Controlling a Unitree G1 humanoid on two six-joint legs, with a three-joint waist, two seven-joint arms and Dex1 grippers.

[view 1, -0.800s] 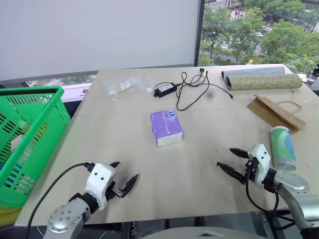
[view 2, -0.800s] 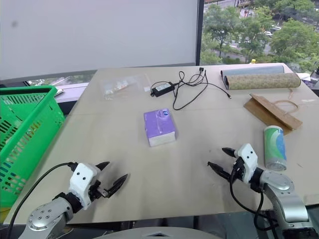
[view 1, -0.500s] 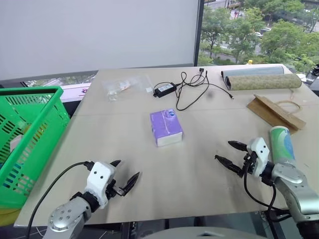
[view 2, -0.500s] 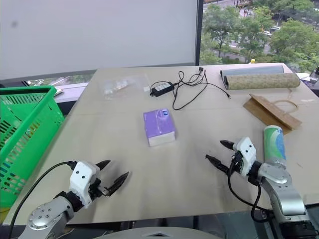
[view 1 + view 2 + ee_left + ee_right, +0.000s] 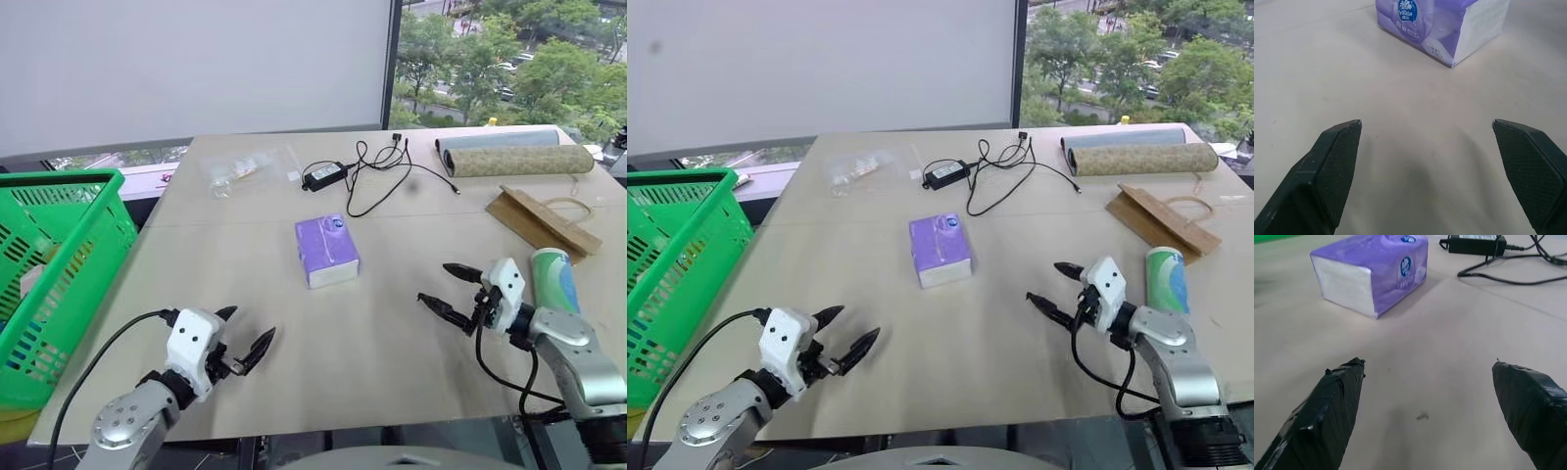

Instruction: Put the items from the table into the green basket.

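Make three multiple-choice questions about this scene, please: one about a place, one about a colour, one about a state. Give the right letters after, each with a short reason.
1. Where does the green basket stand?
A. at the table's left edge
B. in the middle of the table
C. beside the rolled mats

2. What colour is the top of the tissue pack?
A. orange
B. purple
C. black

3. How are the two grippers?
A. both shut on the tissue pack
B. left shut, right open
C. both open and empty

Answers:
1 A: the basket shows past the tabletop's left edge.
2 B: its top is purple, with white sides.
3 C: the left gripper and the right gripper have their fingers spread, with bare table between them.
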